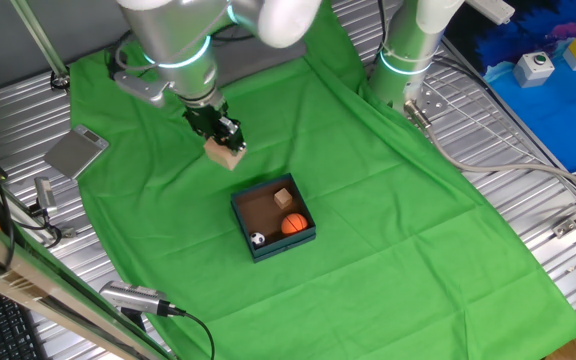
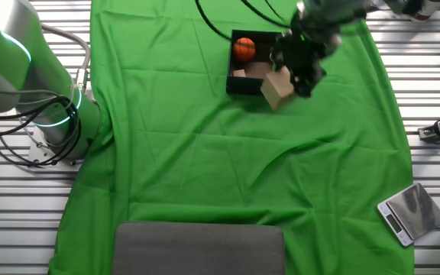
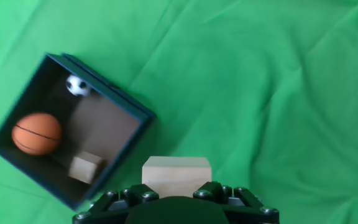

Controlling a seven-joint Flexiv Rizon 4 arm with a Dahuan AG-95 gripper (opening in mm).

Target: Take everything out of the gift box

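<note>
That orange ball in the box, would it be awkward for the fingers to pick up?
Probably a bit. The orange ball is round, so it would likely roll if nudged, though the gift box walls should stop it. Its lined surface looks rubbery, so it may not be very slippery. It sits apart from the wooden cube, which seems to leave the fingers room.

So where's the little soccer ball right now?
The soccer ball sits in a corner of the gift box, apart from the orange ball and a wooden cube.
</note>
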